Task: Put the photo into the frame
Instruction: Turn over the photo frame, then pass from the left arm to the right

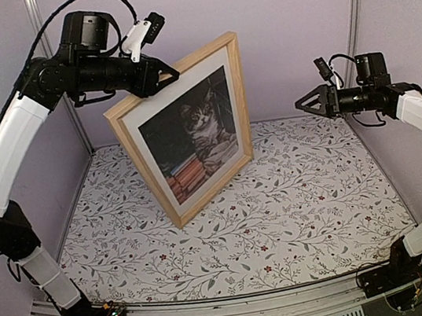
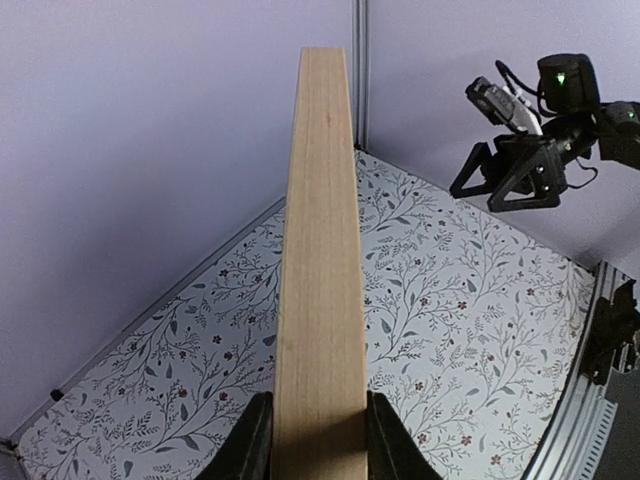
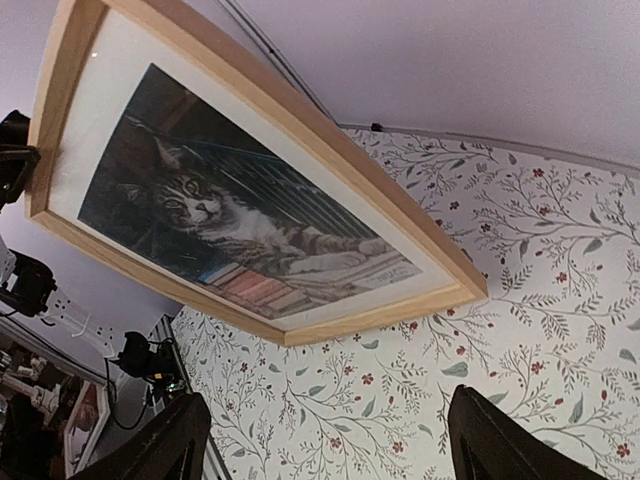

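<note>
The frame (image 2: 320,300), photo (image 1: 198,132) inside, is clamped between my left jaws; my right jaws gape apart, facing it.

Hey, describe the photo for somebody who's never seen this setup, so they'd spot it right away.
On the leaf-patterned table, a light wooden frame stands on edge, its top pinched by the left gripper. The photo sits inside it, ringed by a white mat. It is the only colour picture here: a grey tabby cat among red and orange books.
</note>
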Controlling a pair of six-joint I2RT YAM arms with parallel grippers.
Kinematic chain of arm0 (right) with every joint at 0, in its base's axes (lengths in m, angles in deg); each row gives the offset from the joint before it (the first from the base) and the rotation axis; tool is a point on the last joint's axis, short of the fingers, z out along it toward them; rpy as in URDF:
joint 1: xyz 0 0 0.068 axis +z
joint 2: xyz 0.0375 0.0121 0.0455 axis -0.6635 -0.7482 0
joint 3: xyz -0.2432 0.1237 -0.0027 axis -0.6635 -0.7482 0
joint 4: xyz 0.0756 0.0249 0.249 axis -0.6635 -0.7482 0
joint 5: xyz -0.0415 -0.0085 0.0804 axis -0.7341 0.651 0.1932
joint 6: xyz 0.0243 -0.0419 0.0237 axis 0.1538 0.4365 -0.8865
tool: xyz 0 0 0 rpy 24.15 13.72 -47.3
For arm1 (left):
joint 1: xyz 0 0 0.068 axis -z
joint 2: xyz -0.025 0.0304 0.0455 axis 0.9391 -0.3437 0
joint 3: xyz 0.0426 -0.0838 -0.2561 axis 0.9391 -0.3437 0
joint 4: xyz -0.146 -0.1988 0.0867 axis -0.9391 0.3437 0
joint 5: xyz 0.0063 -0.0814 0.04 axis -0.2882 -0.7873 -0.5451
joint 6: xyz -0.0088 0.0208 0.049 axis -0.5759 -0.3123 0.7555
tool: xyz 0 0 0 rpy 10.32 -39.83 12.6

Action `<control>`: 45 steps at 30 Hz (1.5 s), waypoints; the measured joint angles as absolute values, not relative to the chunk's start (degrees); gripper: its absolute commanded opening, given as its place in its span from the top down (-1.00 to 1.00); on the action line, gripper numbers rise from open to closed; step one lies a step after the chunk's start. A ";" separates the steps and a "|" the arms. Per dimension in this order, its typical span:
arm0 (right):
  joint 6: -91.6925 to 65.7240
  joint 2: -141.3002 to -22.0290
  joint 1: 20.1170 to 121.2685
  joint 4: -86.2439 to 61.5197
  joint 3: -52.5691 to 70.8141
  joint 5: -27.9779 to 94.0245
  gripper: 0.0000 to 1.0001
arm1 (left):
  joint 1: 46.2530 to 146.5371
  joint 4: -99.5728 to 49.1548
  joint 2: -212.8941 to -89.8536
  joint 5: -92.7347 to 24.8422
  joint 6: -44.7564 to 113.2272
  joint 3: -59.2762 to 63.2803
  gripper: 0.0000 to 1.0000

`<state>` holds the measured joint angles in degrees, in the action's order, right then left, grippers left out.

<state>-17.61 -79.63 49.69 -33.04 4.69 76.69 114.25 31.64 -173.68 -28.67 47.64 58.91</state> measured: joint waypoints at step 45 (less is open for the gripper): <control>7.57 -98.36 62.49 -37.70 20.45 89.91 0.58 | 93.82 16.20 -171.89 -78.09 32.58 43.24 1.00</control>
